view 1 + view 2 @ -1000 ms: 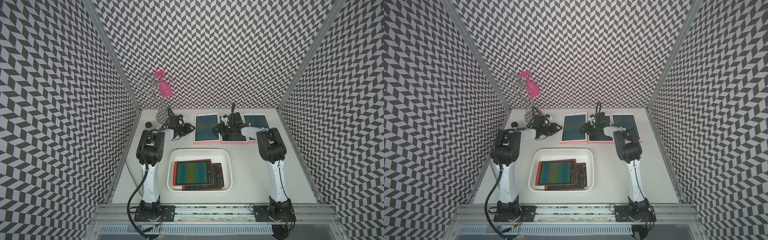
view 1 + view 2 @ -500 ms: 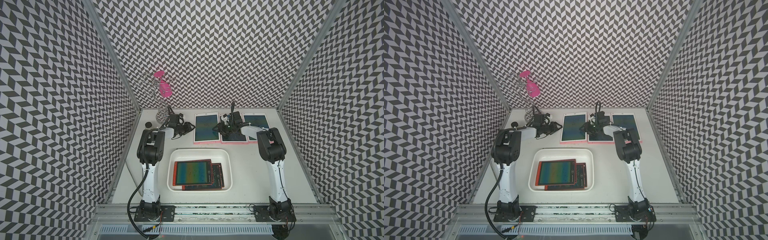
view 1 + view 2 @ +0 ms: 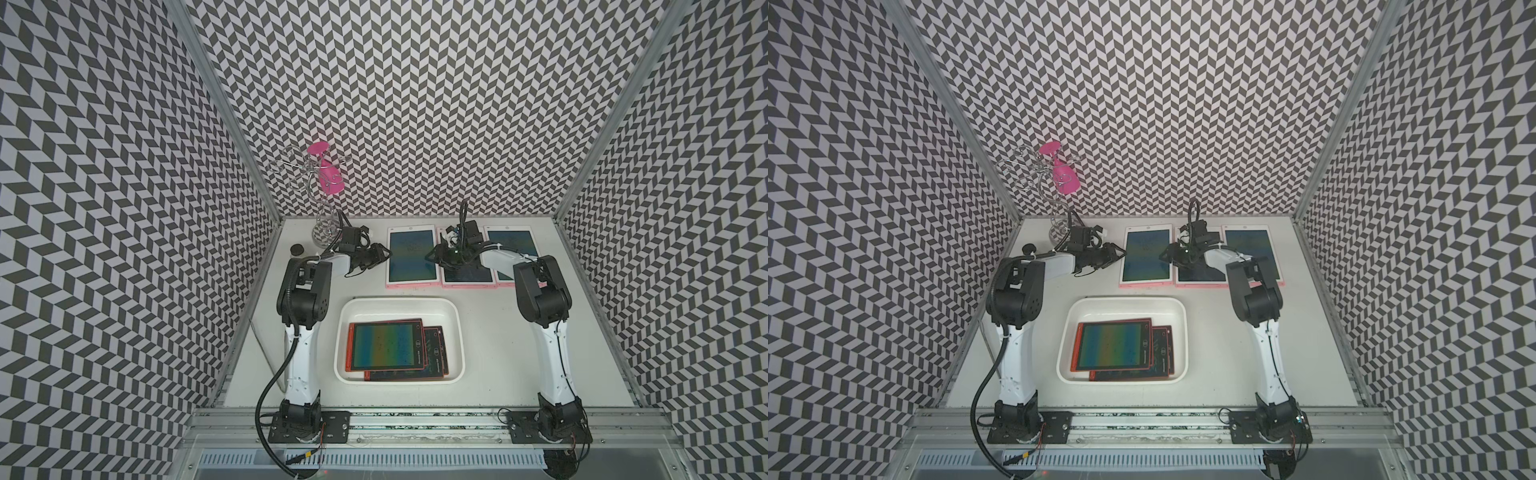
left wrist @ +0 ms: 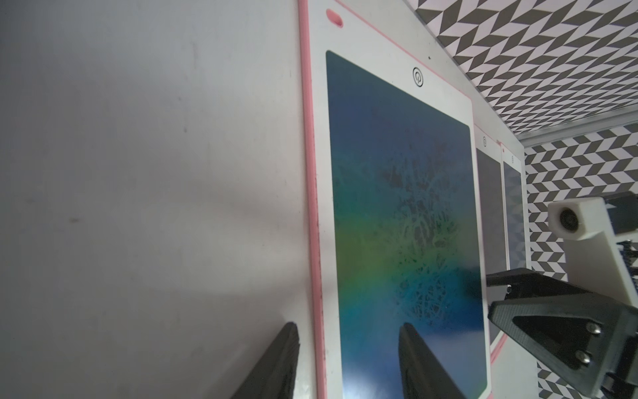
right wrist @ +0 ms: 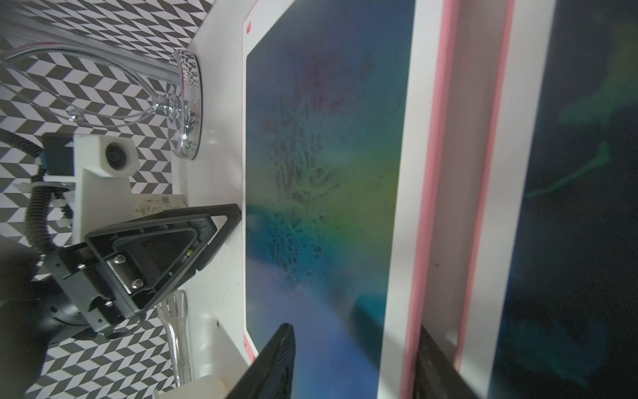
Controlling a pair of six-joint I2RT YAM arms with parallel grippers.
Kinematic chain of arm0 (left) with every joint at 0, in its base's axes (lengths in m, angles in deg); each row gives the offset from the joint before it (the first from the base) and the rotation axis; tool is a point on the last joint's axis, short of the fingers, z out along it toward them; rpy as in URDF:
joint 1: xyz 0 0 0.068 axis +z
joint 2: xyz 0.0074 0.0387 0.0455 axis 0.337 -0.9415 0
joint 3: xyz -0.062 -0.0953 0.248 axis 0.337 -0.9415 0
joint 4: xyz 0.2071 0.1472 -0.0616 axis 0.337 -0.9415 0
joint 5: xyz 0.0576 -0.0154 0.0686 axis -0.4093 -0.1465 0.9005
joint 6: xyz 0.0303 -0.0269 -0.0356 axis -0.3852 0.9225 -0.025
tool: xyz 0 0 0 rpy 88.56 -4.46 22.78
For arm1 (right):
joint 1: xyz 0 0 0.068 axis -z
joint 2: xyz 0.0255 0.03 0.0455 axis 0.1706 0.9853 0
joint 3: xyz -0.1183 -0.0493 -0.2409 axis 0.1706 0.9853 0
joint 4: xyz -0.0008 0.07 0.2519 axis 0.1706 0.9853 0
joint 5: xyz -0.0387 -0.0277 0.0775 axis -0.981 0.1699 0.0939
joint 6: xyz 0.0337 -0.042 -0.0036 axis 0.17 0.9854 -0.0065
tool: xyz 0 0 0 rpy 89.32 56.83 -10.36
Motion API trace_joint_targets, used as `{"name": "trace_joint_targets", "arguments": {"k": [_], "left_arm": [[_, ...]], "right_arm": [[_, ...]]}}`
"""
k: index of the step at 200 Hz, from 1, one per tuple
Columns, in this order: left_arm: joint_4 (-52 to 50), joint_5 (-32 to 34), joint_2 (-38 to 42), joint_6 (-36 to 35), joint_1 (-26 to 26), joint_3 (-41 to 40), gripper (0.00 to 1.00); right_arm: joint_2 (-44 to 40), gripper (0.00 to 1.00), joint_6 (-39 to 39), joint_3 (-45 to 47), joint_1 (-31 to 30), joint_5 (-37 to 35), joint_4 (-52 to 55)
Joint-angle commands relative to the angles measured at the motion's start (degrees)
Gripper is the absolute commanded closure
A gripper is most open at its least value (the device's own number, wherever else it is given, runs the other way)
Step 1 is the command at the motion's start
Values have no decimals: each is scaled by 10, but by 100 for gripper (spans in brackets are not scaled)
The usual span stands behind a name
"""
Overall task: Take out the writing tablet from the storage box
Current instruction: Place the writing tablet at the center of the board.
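Plainly, power symbol printed on pink-rimmed writing tablet.

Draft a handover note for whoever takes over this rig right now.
The left gripper is open and empty at the outer edge of the left pink tablet.
The right gripper is open and empty over the gap between it and the middle pink tablet.
Done: those two and the right pink tablet lie in a row behind the box.
Left: top red tablet and lower red tablet, stacked in the box.
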Motion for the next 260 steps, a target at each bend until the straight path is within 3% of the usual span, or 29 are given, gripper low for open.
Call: {"name": "trace_joint_targets", "arguments": {"k": [1, 71, 260], "left_arm": [[-22, 5, -13, -12, 0, 27, 51], [-48, 10, -31, -18, -7, 42, 51], [-81, -2, -75, -26, -25, 91, 51]], "right_arm": [[12, 54, 23, -18, -4, -28, 21], [11, 48, 45, -38, -8, -70, 78], [-9, 48, 76, -62, -14, -164, 154]]}}
